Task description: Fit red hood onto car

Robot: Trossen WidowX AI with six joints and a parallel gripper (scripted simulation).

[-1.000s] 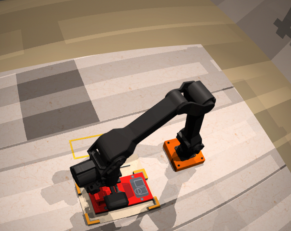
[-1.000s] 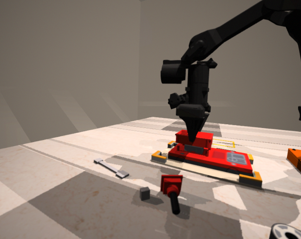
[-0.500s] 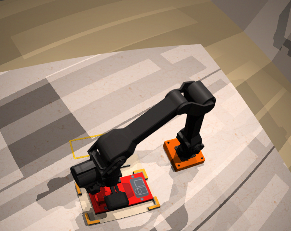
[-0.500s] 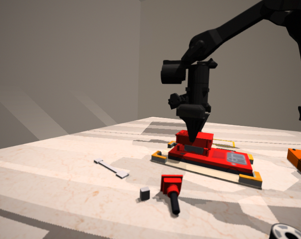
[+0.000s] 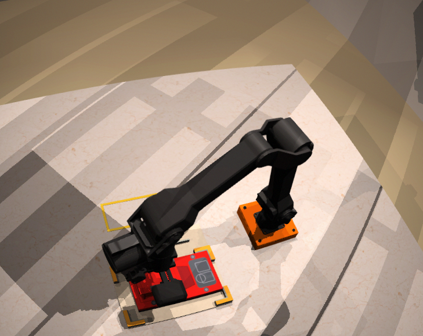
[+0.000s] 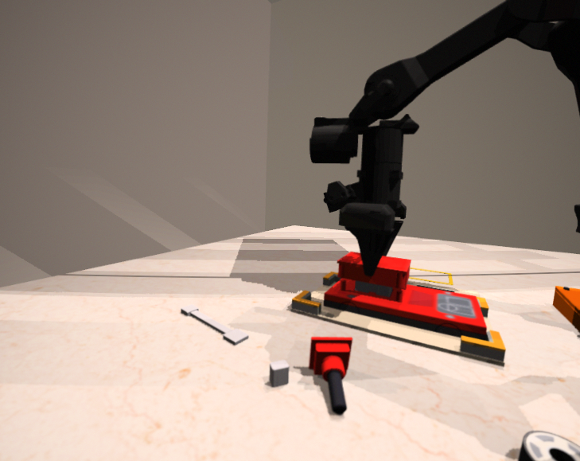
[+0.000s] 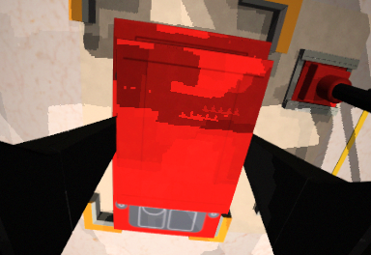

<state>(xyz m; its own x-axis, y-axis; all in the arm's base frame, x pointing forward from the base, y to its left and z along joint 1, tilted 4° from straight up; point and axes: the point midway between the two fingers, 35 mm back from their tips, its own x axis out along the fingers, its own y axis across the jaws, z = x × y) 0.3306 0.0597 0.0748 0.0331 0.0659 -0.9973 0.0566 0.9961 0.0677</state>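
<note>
The red hood hangs level, low over the left part of the red chassis in the exterior view. My gripper is shut on the hood, one finger on each side. A gap remains between hood and deck. Through it show the grey engine block and a short red peg. Whether the peg tips are in the corner holes is hidden. The chassis sits within the orange corners of the jig.
A red part with a black shaft stands beside the jig's corner. In the exterior view, another red piece with a black rod, a grey cube, a grey bar and a wheel lie in front. A yellow outline is behind.
</note>
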